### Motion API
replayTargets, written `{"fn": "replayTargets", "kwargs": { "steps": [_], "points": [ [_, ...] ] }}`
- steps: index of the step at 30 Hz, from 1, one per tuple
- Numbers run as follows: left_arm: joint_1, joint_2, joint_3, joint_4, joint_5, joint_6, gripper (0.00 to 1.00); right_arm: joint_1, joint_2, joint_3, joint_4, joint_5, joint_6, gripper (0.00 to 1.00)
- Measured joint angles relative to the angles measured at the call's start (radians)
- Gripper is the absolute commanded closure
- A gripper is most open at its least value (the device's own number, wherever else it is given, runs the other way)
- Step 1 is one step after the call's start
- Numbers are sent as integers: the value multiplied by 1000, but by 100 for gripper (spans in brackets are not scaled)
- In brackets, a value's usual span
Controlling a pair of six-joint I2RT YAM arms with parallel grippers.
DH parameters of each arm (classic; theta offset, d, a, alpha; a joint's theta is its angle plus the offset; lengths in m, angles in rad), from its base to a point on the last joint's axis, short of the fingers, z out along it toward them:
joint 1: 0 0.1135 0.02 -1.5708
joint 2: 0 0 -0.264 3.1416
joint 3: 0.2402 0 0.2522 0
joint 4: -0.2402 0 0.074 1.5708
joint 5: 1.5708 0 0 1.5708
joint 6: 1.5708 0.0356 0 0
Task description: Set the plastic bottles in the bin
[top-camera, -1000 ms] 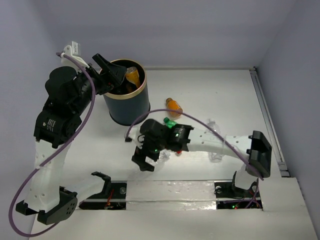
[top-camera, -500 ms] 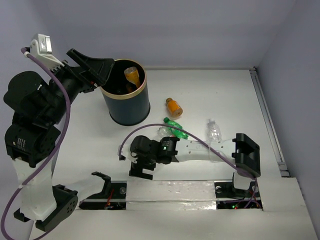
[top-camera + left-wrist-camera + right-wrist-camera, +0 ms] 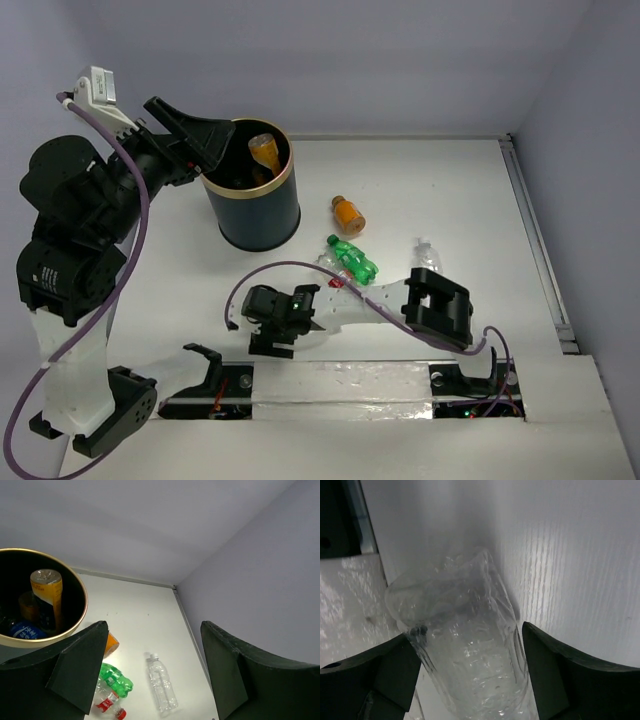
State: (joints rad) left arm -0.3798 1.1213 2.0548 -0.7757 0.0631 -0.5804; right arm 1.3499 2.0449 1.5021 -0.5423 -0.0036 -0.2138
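The left pincer [image 3: 200,140] gapes wide and empty beside the bin [image 3: 255,215], which holds an orange bottle [image 3: 264,153]. The right pincer [image 3: 272,330], low on the tabletop [image 3: 450,190], straddles a clear bottle [image 3: 465,655]; contact unclear.

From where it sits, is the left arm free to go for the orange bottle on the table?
Probably yes. The left gripper is open and empty beside the bin, and the orange bottle lies just past it on bare table. Only the bin stands between; reach looks plausible.
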Motion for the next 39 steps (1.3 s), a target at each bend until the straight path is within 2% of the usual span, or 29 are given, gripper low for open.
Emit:
{"fn": "replayTargets", "kwargs": {
  "steps": [1,2,9,14,18,21,25,30,34,39],
  "points": [
    [0,0,0,0,0,0,29,0,14,14,8,1,5,28],
    [0,0,0,0,0,0,29,0,27,29,21,1,7,43],
    [0,2,14,0,21,-3,30,0,25,122,37,37,39,46],
    [0,16,79,6,60,-6,33,-26,-91,175,18,58,96,47],
    [0,20,97,55,105,-14,38,-122,-242,288,47,38,172,51],
    [0,1,71,113,142,-31,39,-232,-344,381,134,27,249,51],
    [0,-33,6,195,200,-56,40,-377,-388,533,279,33,371,51],
    [0,-55,-76,259,246,-71,40,-481,-279,700,475,4,580,50],
    [0,-99,-199,274,255,-80,42,-523,-78,844,586,-21,737,49],
    [0,-169,-361,277,254,-92,42,-542,196,1011,613,-23,851,48]
  ]
}}
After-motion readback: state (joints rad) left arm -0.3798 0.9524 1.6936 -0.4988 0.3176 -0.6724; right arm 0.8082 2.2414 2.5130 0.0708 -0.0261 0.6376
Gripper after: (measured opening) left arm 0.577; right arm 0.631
